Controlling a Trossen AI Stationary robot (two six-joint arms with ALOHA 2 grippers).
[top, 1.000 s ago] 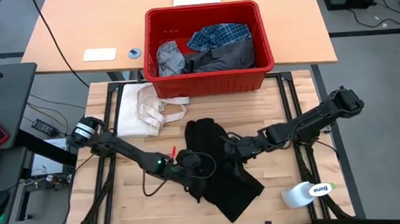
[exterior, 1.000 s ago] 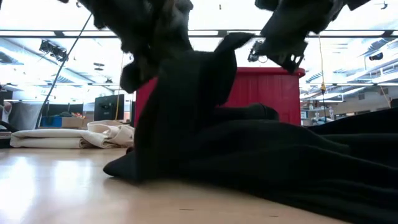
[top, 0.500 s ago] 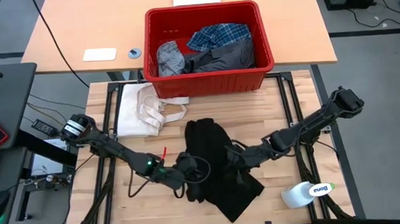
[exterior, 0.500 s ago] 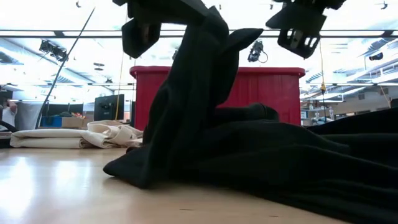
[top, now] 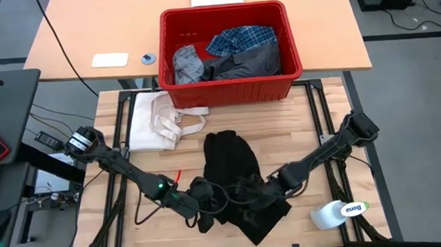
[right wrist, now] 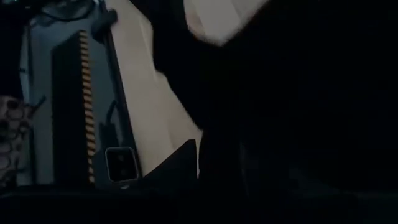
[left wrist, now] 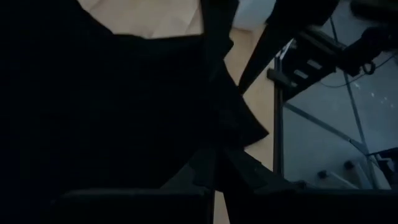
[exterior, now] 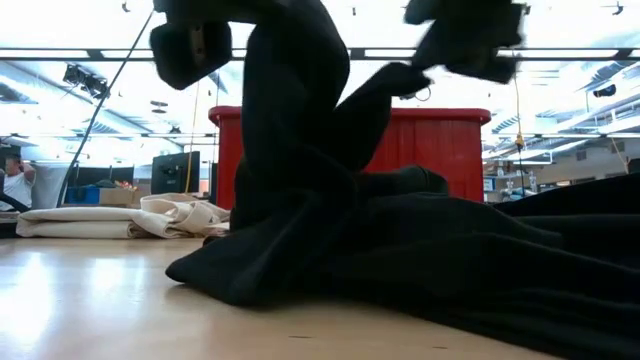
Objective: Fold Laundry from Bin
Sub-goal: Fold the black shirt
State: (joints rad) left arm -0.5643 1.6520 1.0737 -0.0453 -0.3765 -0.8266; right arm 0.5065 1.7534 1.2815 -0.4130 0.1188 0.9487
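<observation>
The large black garment (top: 234, 176) lies crumpled on the wooden table (top: 304, 127), with one fold of it (exterior: 295, 110) standing up off the heap. My left gripper (top: 204, 203) is shut on that fold at the garment's near left side. My right gripper (top: 263, 192) is over the garment's near right side, part open near a flap (exterior: 395, 85) that rises toward it. The red bin (top: 230, 93) stands on the far side of the table and holds the plaid shirt (top: 240, 39) and grey garments (top: 251, 61). My left gripper holds a bunched fold of the black garment (exterior: 290, 60) from above, slanting down. The fold hangs below the fingers and the rest of the garment lies on the table. The cloth itself hides the place of contact in the wrist view. My right gripper is part open near a flap of the black garment (exterior: 405, 78), slanting down from the table's right side. The flap rises toward it while the garment's bulk stays on the table. Black cloth (right wrist: 292, 112) covers the fingers in its wrist view.
A cream-white cloth with strap loops (top: 160, 119) lies at the table's far left. A white bottle (top: 337, 213) lies on its side near the right front corner. Bare wood shows left of the garment (top: 147, 165).
Both grippers have moved toward the table's near edge, the right one rolling as it went. The left one has also risen, drawing the fold of the black garment up taller. The garment's spread lower part has stayed on the table.
</observation>
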